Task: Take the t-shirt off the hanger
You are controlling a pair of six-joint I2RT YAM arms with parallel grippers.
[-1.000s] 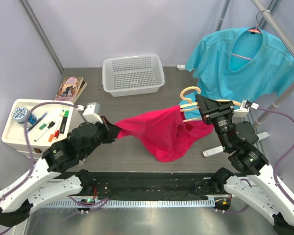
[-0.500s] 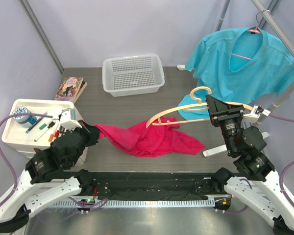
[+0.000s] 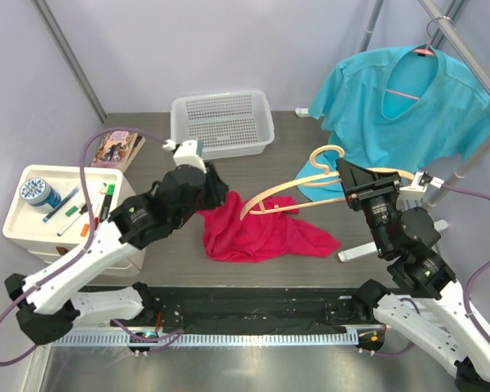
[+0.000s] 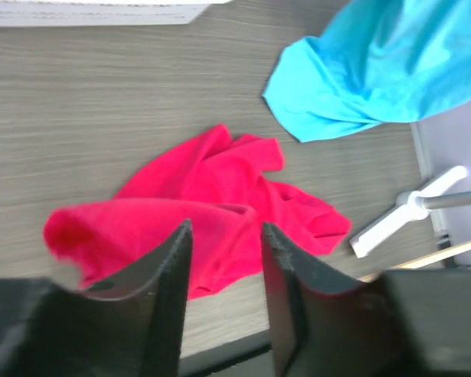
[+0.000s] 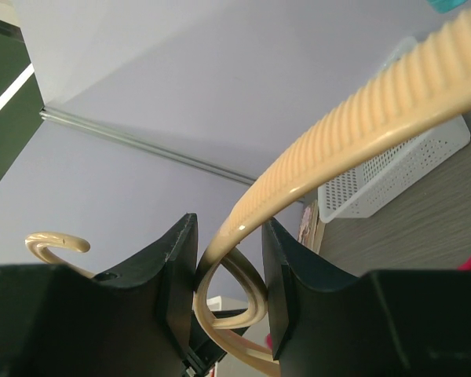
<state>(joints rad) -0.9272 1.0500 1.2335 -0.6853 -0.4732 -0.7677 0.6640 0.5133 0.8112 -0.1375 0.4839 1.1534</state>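
Top external view: the wooden hanger (image 3: 298, 184) is clamped tight in the right pincer (image 3: 345, 175) and held aloft, bare, apparently to keep it clear of the cloth. The red t-shirt (image 3: 261, 233) is heaped mid-table, the part-open left pincer (image 3: 215, 198) empty above it. Counted: two shirts with the blue shirt (image 3: 408, 106), two hangers, one basket (image 3: 222, 122).

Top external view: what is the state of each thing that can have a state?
red t-shirt: off the hanger, crumpled on the table.
hanger: bare, held in the air.
right gripper: shut on the hanger.
left gripper: over the red t-shirt; open, empty.
blue t-shirt: hanging up.
basket: upright, empty.
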